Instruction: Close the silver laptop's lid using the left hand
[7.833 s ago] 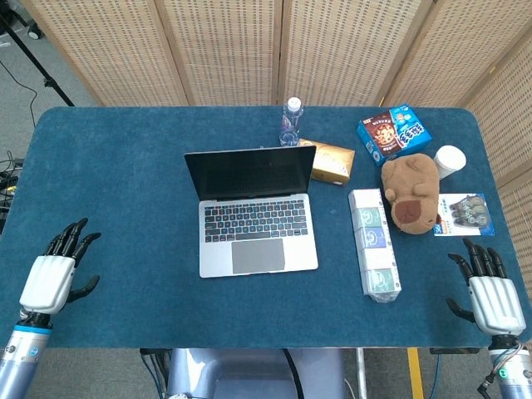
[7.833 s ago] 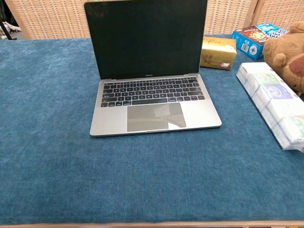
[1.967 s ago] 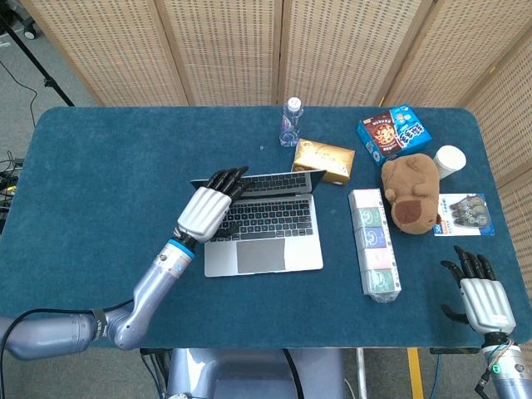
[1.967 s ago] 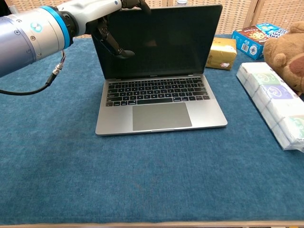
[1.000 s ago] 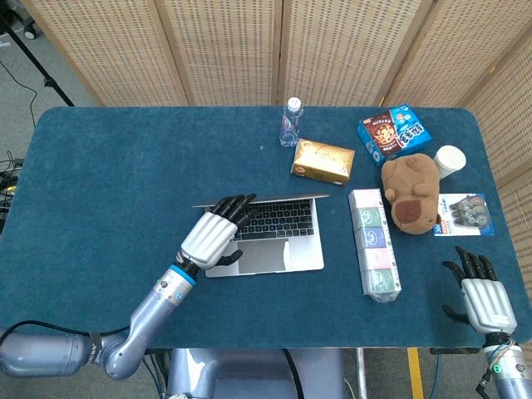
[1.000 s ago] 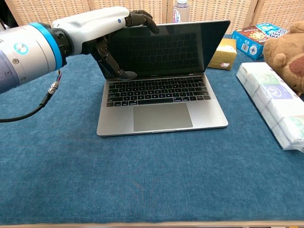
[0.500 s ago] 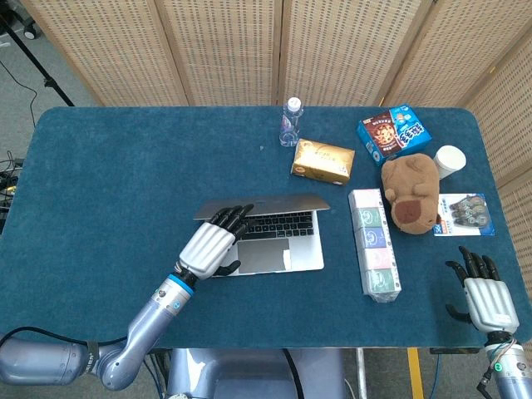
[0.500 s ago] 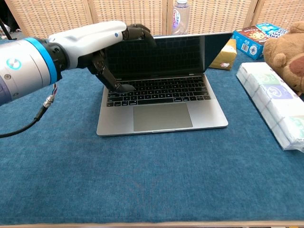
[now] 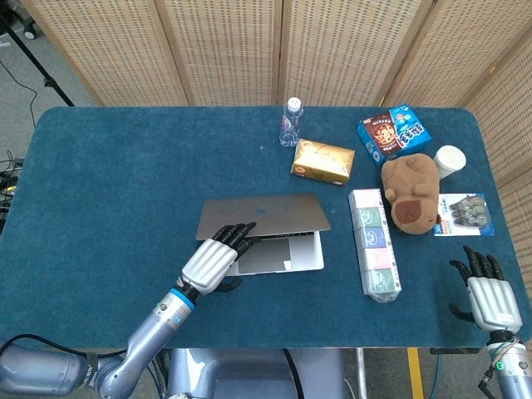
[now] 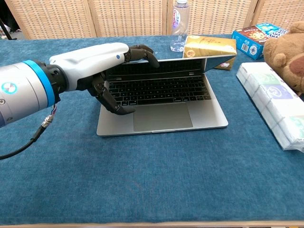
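Note:
The silver laptop [image 9: 264, 214] lies mid-table with its lid tilted low over the keyboard, a narrow wedge left between them. In the chest view the keyboard and trackpad [image 10: 161, 116] still show under the lid edge. My left hand [image 9: 214, 262] rests its fingers [image 10: 141, 52] over the lid's top edge near the left corner. Its thumb hangs below, just above the palm rest. My right hand [image 9: 490, 301] stays open at the table's front right corner, far from the laptop, and the chest view does not show it.
Behind the laptop stand a water bottle [image 9: 291, 122] and a gold box [image 9: 322, 160]. To its right lie a row of tissue packs [image 9: 373, 243], a brown plush toy [image 9: 411, 189], a blue snack box [image 9: 394, 130], a white cup [image 9: 450, 160] and a flat packet [image 9: 464, 214].
The lid has swung further down toward the keyboard, with my left hand moving down and toward the front edge along with it. The right hand has stayed put.

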Controlling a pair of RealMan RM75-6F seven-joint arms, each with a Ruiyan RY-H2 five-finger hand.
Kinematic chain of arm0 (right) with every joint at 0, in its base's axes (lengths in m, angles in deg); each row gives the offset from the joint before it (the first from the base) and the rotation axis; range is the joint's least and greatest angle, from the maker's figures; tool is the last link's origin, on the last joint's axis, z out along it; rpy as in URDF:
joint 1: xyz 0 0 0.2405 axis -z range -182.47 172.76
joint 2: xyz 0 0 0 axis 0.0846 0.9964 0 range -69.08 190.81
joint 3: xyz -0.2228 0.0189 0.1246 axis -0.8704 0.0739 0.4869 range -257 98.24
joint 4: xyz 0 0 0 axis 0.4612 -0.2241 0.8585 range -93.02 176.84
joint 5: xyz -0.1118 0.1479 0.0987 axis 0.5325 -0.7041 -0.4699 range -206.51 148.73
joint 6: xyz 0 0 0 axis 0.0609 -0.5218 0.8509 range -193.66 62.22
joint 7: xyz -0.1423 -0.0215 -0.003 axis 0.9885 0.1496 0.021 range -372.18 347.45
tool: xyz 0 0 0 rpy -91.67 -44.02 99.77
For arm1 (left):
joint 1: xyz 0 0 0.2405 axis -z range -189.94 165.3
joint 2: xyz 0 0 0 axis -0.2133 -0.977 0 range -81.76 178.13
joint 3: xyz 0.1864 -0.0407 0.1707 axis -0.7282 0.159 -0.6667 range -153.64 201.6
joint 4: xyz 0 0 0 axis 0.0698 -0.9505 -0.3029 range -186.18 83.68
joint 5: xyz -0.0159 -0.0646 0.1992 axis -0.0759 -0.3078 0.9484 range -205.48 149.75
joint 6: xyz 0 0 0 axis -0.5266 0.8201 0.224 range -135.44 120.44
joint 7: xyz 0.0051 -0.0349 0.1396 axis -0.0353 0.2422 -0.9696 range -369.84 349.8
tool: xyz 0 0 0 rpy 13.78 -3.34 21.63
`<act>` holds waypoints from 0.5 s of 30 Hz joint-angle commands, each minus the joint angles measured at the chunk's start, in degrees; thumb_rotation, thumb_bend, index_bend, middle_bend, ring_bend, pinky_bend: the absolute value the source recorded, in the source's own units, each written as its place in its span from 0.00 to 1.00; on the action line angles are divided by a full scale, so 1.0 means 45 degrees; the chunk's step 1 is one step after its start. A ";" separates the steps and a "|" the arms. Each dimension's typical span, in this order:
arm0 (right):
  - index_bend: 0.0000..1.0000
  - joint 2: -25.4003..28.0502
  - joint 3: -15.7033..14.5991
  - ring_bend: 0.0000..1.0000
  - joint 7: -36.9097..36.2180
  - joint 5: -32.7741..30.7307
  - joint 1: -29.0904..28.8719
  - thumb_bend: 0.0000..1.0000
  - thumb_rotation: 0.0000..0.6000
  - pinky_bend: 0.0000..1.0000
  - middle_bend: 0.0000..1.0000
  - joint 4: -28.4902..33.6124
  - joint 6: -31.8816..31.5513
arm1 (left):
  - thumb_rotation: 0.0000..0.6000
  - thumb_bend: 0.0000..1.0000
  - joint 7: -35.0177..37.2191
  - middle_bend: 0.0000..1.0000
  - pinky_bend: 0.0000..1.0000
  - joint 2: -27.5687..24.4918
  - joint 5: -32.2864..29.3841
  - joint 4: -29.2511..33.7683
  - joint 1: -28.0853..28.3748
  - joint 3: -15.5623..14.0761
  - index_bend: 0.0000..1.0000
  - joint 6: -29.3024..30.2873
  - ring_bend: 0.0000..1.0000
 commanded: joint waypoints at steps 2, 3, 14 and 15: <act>0.20 -0.0010 -0.0005 0.00 0.0035 -0.0021 -0.0009 0.24 1.00 0.00 0.00 0.0000 0.0026 | 1.00 0.25 0.0024 0.00 0.11 0.0064 0.0077 0.0109 -0.0122 -0.0128 0.18 0.0028 0.07; 0.20 -0.0012 -0.0007 0.00 0.0050 -0.0028 -0.0011 0.24 1.00 0.00 0.00 -0.0002 0.0035 | 1.00 0.25 0.0031 0.00 0.11 0.0084 0.0078 0.0128 -0.0150 -0.0162 0.18 0.0018 0.07; 0.20 -0.0050 -0.0011 0.00 0.0212 -0.0190 -0.0044 0.24 1.00 0.00 0.00 -0.0018 0.0161 | 1.00 0.26 0.0198 0.00 0.12 0.0126 -0.0119 0.0305 -0.0424 -0.0366 0.18 -0.0189 0.08; 0.20 -0.0057 -0.0011 0.00 0.0232 -0.0212 -0.0049 0.24 1.00 0.00 0.00 -0.0027 0.0177 | 1.00 0.26 0.0233 0.00 0.12 0.0138 -0.0139 0.0303 -0.0447 -0.0398 0.18 -0.0229 0.08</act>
